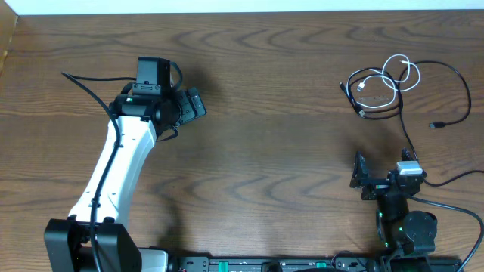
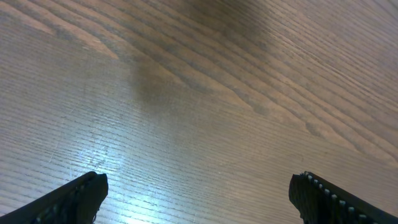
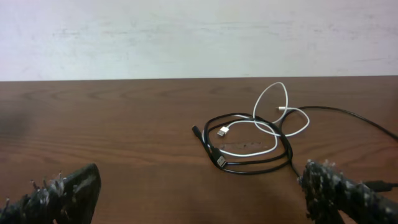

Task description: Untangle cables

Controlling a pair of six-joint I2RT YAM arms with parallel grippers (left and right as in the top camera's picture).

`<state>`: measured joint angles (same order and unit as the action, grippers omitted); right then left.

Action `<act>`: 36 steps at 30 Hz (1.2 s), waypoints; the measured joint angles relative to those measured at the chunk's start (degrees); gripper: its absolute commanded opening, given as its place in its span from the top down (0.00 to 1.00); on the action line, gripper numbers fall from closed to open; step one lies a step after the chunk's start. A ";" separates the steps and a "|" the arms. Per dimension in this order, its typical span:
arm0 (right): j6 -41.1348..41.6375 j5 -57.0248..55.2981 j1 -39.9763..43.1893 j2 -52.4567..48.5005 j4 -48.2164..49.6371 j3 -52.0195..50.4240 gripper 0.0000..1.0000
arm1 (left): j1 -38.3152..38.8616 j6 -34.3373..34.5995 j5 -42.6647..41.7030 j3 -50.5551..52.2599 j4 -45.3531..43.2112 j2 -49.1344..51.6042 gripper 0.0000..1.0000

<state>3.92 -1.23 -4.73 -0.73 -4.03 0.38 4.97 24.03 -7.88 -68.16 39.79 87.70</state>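
Now: brown woodgrain table (image 1: 287, 113), white wall (image 3: 186, 37) behind; cables (image 1: 387, 75) at right; both jaws wide, empty.

Black cable (image 1: 376, 92) coiled, white cable (image 1: 399, 73) looped through it; tangled, table's far-right corner.

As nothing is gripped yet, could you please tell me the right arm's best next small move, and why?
Probably ease the right gripper forward toward the white cable, which lies looped across the black cable just ahead; the gripper's jaws stand open and empty, and the left gripper is far off.
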 measured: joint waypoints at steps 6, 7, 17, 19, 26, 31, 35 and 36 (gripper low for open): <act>0.00 0.00 0.00 0.00 0.00 0.00 0.01 | 0.00 -0.02 0.00 0.00 0.00 0.00 0.02; 0.00 0.00 0.00 0.00 0.02 0.00 0.01 | 0.00 -0.02 0.00 0.00 0.00 0.00 0.02; 0.00 0.00 0.00 0.00 0.00 0.00 0.01 | 0.20 -6.47 1.36 0.33 0.22 0.07 0.02; 0.02 -0.02 0.00 0.00 0.02 0.00 0.01 | 0.63 -10.01 1.84 1.95 -0.28 -0.04 0.02; 0.02 0.00 0.00 0.00 0.02 0.00 0.01 | 1.66 -16.17 5.55 18.69 -16.06 -2.64 0.02; 0.02 0.00 0.00 0.02 0.04 0.00 0.01 | 0.46 -17.07 6.95 33.40 -33.27 -9.86 0.02; 0.02 0.00 0.00 0.02 0.02 0.00 0.01 | 0.26 -17.27 7.21 43.43 -44.44 -13.66 0.02; 0.02 0.00 0.00 0.02 0.04 0.00 0.01 | 0.28 -17.25 7.21 45.68 -46.64 -14.38 0.02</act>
<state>3.95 -1.23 -4.73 -0.71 -3.99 0.38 5.26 6.79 -0.67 -22.48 -6.85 73.32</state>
